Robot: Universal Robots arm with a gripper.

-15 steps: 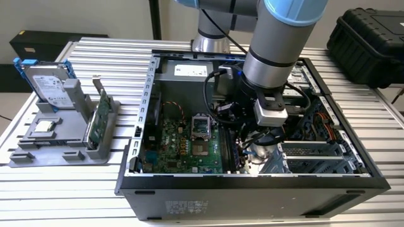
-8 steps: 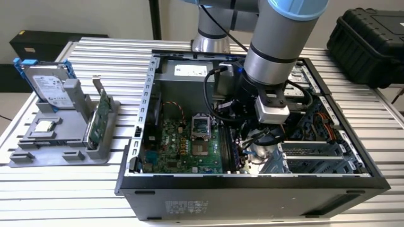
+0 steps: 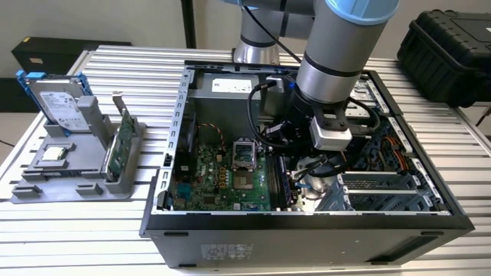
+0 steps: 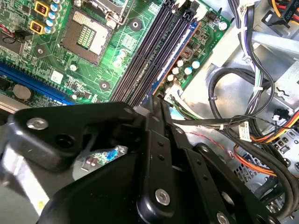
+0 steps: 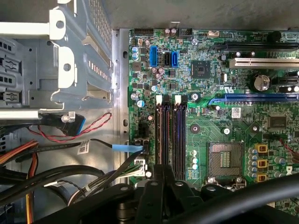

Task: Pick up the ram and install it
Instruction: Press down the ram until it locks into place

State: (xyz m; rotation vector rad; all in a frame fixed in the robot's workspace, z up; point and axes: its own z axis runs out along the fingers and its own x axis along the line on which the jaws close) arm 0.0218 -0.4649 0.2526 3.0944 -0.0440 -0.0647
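Observation:
My gripper [image 3: 305, 175] is down inside the open computer case [image 3: 172, 144], over the motherboard [image 3: 222, 178]. In both wrist views its black fingers [image 4: 154, 116] come together right at the near end of the parallel memory slots [image 5: 180, 135]. The ram [image 4: 172, 58] looks like a thin dark stick on edge, lined up with the slot nearest the board's edge [image 5: 160, 140], and the gripper [image 5: 162, 176] is shut at its near end, not around it. How deep it sits in that slot I cannot tell.
Cable bundles [image 4: 243, 121] and the metal drive cage [image 5: 70, 56] lie close beside the slots. The processor socket [image 5: 225, 161] is on the slots' other side. Outside the case, a grey holder [image 3: 46, 184] carries a silver hard drive [image 3: 61, 106] and a green card [image 3: 121, 146].

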